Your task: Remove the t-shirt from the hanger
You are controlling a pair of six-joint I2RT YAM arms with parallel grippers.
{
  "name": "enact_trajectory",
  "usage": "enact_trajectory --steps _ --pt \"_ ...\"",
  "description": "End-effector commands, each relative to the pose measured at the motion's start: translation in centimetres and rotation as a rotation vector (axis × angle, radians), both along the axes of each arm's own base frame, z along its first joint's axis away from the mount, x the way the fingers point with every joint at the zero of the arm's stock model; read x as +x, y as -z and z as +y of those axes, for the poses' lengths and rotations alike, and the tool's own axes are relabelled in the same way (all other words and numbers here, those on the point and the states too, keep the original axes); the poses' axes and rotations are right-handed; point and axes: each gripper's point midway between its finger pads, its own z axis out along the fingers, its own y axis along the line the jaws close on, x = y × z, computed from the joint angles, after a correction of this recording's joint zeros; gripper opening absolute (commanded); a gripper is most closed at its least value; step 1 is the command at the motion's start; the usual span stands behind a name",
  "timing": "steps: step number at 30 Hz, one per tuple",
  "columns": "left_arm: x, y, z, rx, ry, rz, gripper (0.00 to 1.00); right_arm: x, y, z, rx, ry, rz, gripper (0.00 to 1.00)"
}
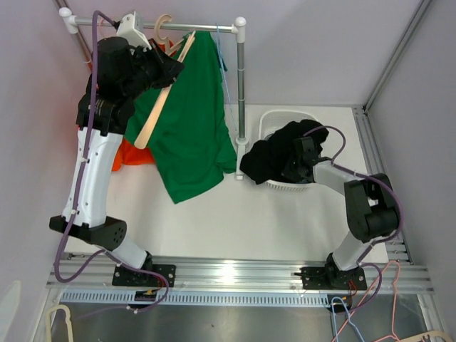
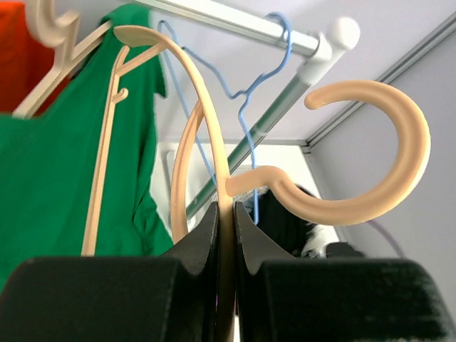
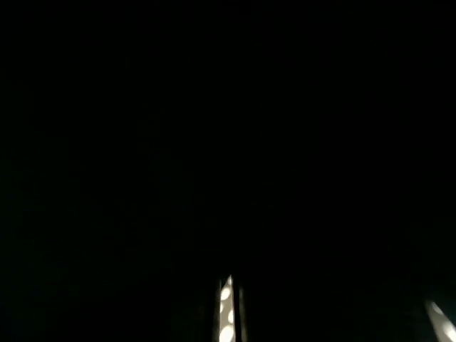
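My left gripper (image 1: pixel 171 68) (image 2: pixel 226 210) is raised by the rail and shut on a bare beige hanger (image 1: pixel 152 117) (image 2: pixel 370 192), whose hook hangs free of the rail. A green t-shirt (image 1: pixel 192 121) (image 2: pixel 43 164) hangs on a second beige hanger on the rail (image 1: pixel 192 28). A black t-shirt (image 1: pixel 267 158) (image 2: pixel 285 221) lies heaped in and over the white basket (image 1: pixel 274 120). My right gripper (image 1: pixel 303 153) is buried in that black cloth. The right wrist view is almost all black, with only a thin bright slit between the jaws.
An orange garment (image 1: pixel 132 153) (image 2: pixel 11 57) hangs behind the left arm. A blue wire hanger (image 2: pixel 246 107) hangs on the rail near the upright post (image 1: pixel 241 85). Spare hangers lie below the table's front edge (image 1: pixel 356 320).
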Motion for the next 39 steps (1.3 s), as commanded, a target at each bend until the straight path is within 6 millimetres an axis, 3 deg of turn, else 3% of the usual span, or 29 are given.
enact_trajectory --steps 1,4,6,10,11,13,14,18,21,22,23,24,27,32,39 --pt "0.4 -2.4 -0.8 -0.048 0.041 -0.049 0.0 -0.5 2.4 2.8 0.131 -0.045 0.103 0.0" --pt "0.6 -3.0 -1.0 -0.07 0.045 -0.047 0.01 -0.6 4.4 2.9 0.111 -0.057 0.148 0.0" --pt "1.3 -2.2 -1.1 -0.08 0.036 -0.009 0.0 -0.5 4.3 2.8 0.106 -0.056 0.138 0.0" --pt "2.1 -0.2 -1.1 -0.112 0.013 0.072 0.01 0.5 0.2 2.4 0.068 -0.045 0.025 0.0" --pt "1.7 -0.5 -0.9 -0.128 0.013 0.068 0.01 1.2 -2.5 2.2 0.044 -0.031 -0.048 0.0" --pt "1.9 0.8 -1.3 -0.158 0.026 0.102 0.01 1.3 -4.8 1.6 -0.005 -0.015 -0.093 0.0" --pt "1.8 1.2 -1.4 -0.166 0.027 0.115 0.0 1.9 -7.6 1.1 -0.025 0.012 -0.16 0.0" --pt "0.9 0.3 -1.0 -0.21 0.016 0.1 0.01 1.8 -11.9 0.5 -0.042 0.026 -0.244 0.02" --pt "1.9 -0.3 -0.5 -0.259 0.012 0.106 0.01 1.7 -14.2 0.4 -0.026 0.03 -0.301 0.04" --pt "3.5 0.4 -0.7 -0.278 0.015 0.138 0.01 1.5 -15.1 0.4 -0.021 0.029 -0.325 0.21" --pt "3.8 -0.2 -0.7 -0.295 0.026 0.124 0.01 1.4 -15.5 0.3 -0.019 0.029 -0.341 0.32" --pt "4.0 -0.4 -0.8 -0.32 0.037 0.128 0.01 1.4 -16.1 0.3 -0.019 0.03 -0.363 0.57" --pt "5.1 -0.5 -0.8 -0.354 0.026 0.114 0.01 0.9 -18.0 -0.3 -0.036 0.057 -0.425 0.85" --pt "6.0 -1.4 -1.4 -0.411 0.048 0.092 0.0 -0.1 -21.2 -1.0 -0.062 0.061 -0.505 0.92" --pt "8.6 -1.0 -2.7 -0.509 0.075 0.126 0.01 -1.9 -25.5 -0.6 -0.048 0.024 -0.605 1.0"
